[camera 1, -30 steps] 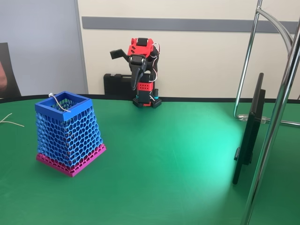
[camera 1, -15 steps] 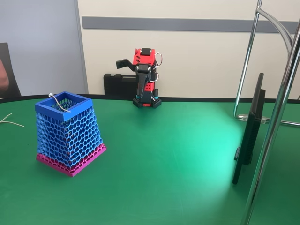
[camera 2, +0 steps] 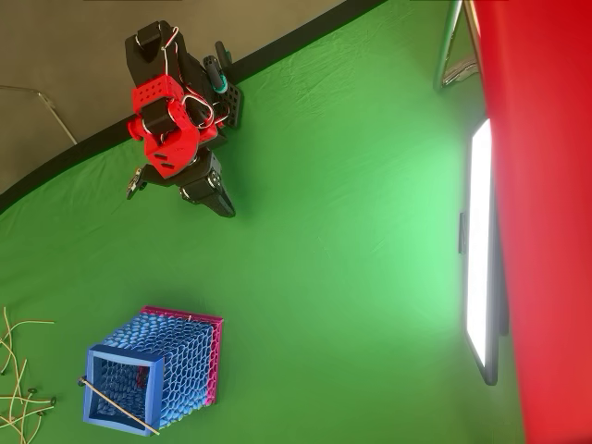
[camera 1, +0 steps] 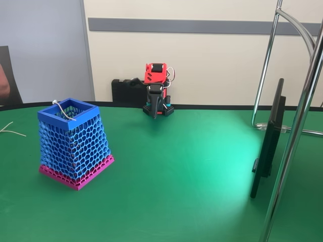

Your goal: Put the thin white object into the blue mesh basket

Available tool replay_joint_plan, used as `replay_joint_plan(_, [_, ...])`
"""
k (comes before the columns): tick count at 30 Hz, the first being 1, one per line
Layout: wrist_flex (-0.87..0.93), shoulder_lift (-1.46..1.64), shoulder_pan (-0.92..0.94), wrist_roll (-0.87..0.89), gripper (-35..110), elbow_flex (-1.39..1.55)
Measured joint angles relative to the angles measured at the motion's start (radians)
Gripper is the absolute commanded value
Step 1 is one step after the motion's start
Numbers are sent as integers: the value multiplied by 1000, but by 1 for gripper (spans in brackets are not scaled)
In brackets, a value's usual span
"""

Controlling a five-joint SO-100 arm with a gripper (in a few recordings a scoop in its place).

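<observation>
The blue mesh basket (camera 1: 74, 143) (camera 2: 157, 370) stands on the green table at the left, on its pink base. The thin white object (camera 1: 63, 111) (camera 2: 117, 407) lies slanted across the basket's square rim, one end poking past the edge. My gripper (camera 1: 144, 97) (camera 2: 180, 197) is far from it, folded down at the red arm's base by the table's back edge. It is shut and holds nothing, its fingers pointing down at the table.
A dark monitor (camera 1: 267, 146) (camera 2: 481, 250) stands edge-on at the right beside chrome stand poles (camera 1: 298, 126). A black case (camera 1: 126, 91) sits behind the arm. Loose white strands (camera 1: 10, 130) (camera 2: 18, 379) lie at the table's left edge.
The arm has folded lower onto its base and the gripper has swung down toward the table. Basket and white strip have not moved.
</observation>
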Motion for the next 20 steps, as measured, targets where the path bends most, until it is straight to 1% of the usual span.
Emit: replay_joint_plan(20, [-18, 2, 0, 20, 1, 21])
